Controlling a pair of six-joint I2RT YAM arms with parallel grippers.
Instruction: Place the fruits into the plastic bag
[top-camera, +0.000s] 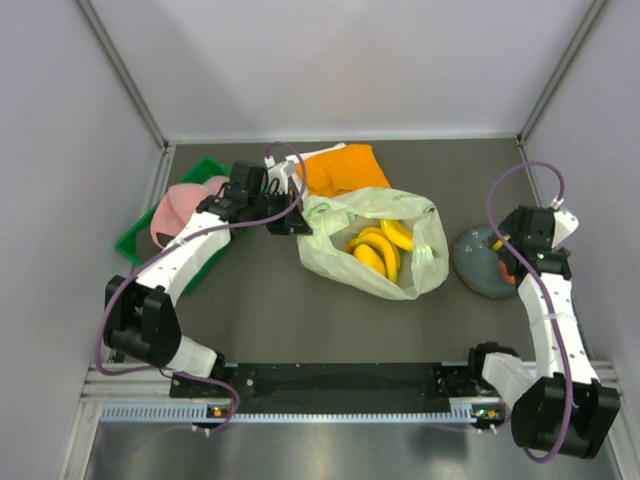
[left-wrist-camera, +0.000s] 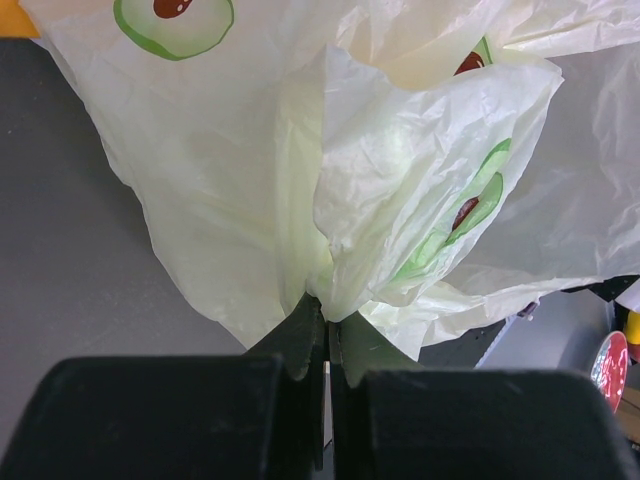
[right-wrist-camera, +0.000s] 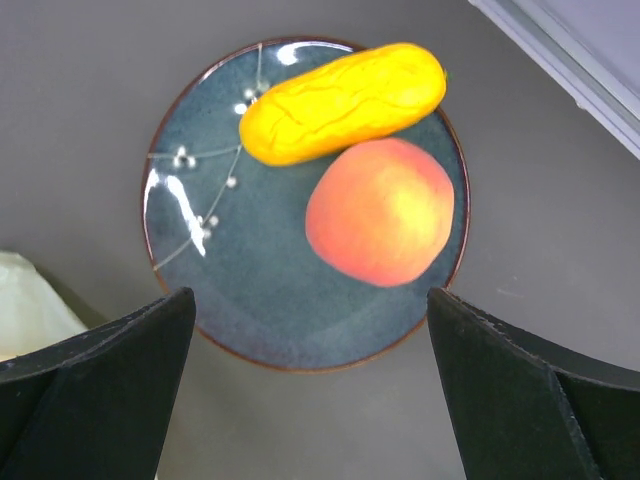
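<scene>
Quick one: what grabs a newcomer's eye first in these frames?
The pale green plastic bag sits mid-table with yellow bananas inside, its edge pinched by the shut left pincer. On the right, the open right pincer hovers over a blue-grey plate holding a peach-coloured round fruit and a yellow oblong fruit.

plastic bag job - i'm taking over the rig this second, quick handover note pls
Left gripper: shut on the edge of the plastic bag.
Right gripper: open and empty, above the plate.
Done: bananas lie inside the bag.
Left: a round orange-pink fruit and an oblong yellow fruit sit side by side on the plate. They probably go into the bag next.
</scene>
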